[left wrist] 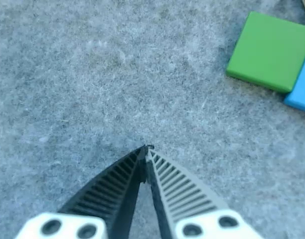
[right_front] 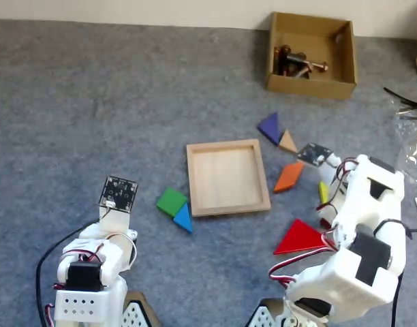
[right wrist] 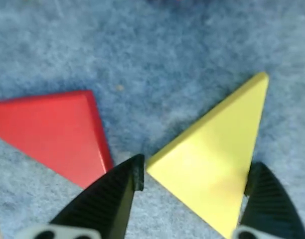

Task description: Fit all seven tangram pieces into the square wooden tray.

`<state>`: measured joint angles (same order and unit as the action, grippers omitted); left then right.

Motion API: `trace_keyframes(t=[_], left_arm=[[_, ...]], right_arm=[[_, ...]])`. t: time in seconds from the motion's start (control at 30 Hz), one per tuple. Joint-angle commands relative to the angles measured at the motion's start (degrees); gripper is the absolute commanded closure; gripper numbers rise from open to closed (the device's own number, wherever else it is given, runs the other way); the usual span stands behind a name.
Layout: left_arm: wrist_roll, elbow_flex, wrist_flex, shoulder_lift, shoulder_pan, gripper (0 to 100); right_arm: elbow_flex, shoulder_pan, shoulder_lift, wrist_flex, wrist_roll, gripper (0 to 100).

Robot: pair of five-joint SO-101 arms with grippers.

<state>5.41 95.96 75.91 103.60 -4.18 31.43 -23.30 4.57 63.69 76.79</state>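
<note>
The square wooden tray lies in the middle of the carpet with nothing in it. A green square and a light blue triangle touch each other just left of it. A dark blue triangle, a tan triangle and an orange parallelogram lie to its right. My right gripper is open, with one finger on each side of the yellow triangle. The red triangle lies beside it. My left gripper is shut over bare carpet, short of the green square.
A cardboard box holding small objects stands at the back right. Cables and clear plastic lie at the right edge. The grey carpet left of the tray is open room.
</note>
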Motion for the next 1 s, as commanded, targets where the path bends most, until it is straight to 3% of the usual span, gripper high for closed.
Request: trace_keyframes(t=[0.0, 0.77, 0.97], left_arm=[[-0.4, 1.2, 0.2, 0.3, 1.4, 99], [-0.4, 1.2, 0.2, 0.3, 1.4, 99], [-0.4, 1.2, 0.2, 0.3, 1.4, 99]], right_arm=[[0.5, -0.9, -1.0, -0.7, -0.4, 70.6], [1.0, -0.4, -0.7, -0.7, -0.4, 71.1], [1.0, 0.0, -0.7, -0.7, -0.4, 77.8]])
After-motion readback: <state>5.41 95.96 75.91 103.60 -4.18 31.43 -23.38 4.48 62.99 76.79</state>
